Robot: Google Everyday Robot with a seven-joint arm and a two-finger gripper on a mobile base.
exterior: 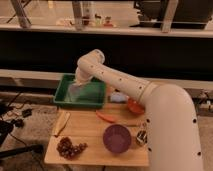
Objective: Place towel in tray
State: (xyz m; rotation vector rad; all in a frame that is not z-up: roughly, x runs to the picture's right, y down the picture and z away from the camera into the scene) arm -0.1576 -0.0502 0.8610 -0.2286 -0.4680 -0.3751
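we see the pincer (79,81) hanging over the green tray (63,95), above the tray's left half, at the end of the white arm (120,80) that reaches in from the right. it is clamped shut on the towel (77,90), a pale grey-blue soft cloth that droops limp from it in loose folds, its lower end down inside the tray. the tray sits at the back of the wooden worktop (87,140). in front of the tray lie a purple bowl (117,138), a bunch of dark grapes (69,148) and an orange carrot (106,118); to the tray's right stands an orange bowl (134,106).
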